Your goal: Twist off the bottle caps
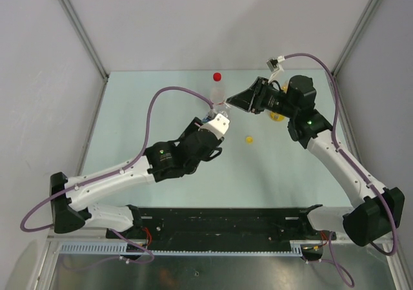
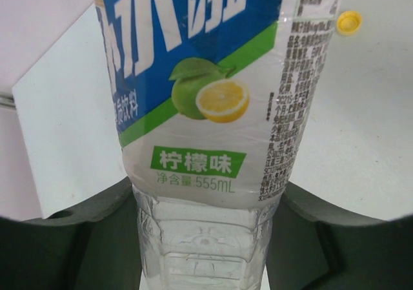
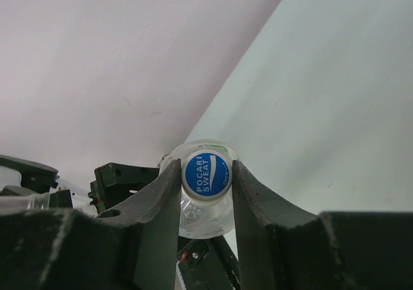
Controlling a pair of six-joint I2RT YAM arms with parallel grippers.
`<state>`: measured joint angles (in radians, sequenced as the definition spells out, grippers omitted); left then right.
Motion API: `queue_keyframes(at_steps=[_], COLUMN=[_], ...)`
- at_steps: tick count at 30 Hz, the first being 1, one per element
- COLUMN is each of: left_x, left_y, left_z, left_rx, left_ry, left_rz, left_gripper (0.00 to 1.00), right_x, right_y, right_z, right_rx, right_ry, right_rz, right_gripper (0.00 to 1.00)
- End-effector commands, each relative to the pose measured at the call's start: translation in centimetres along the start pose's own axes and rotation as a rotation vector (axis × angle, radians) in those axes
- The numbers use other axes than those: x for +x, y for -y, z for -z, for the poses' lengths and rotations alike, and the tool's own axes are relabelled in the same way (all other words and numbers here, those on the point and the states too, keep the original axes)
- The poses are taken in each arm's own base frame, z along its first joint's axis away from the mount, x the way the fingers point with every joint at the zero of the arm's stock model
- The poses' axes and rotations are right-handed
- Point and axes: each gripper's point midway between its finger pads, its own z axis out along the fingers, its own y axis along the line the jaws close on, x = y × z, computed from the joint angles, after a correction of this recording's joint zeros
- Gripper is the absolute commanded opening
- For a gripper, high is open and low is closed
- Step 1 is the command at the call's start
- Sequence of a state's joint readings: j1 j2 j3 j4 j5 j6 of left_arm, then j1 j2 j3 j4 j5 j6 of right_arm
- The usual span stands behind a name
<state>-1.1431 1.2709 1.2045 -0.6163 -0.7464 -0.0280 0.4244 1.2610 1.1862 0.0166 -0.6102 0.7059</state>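
I've got the right end effector [image 3: 206,181] clenched on the white cap [image 3: 206,172], centre frame. The left end effector [image 2: 206,254] is grasping the blue-label bottle [image 2: 206,109] low down. The yellow cap [image 1: 248,138] lies loose on the table [image 1: 148,96], so that's one done. The red cap [image 1: 217,76], upper centre, looks screwed on, I think. Two left.

Your right gripper [image 3: 206,171] is clamped on the cap [image 3: 206,175], with one dark finger touching each side of it. The cap's blue top reads POCARI SWEAT. You can see the clear bottle [image 3: 205,220] below it between the fingers, and the pale table [image 3: 335,109] behind.
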Motion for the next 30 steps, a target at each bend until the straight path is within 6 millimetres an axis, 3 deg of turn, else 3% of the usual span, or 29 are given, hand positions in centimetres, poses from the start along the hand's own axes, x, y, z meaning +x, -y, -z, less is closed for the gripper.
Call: queue_keyframes(at_steps=[1, 8, 17, 30], left_x=[-1.9, -4.0, -7.5, -9.7], left_y=[0.4, 2.0, 4.1, 5.0], left_z=[0.8, 2.9, 9.1, 16.6], left_rx=[0.093, 0.329, 0.740, 1.133], left_ry=[0.059, 0.212, 0.461, 0.646], left_rz=[0.091, 0.179, 0.235, 0.216], left_gripper=[0.21, 0.20, 0.22, 0.20], right_x=[-0.8, 0.1, 1.9, 3.3], right_y=[-6.8, -9.5, -11.5, -14.0], right_z=[1.7, 2.6, 3.5, 6.5], right_rx=[-0.219, -0.372, -0.494, -0.645], right_ry=[0.006, -0.036, -0.095, -0.118], right_rz=[0.191, 0.247, 0.333, 0.514], right_gripper=[0.00, 0.00, 0.00, 0.00])
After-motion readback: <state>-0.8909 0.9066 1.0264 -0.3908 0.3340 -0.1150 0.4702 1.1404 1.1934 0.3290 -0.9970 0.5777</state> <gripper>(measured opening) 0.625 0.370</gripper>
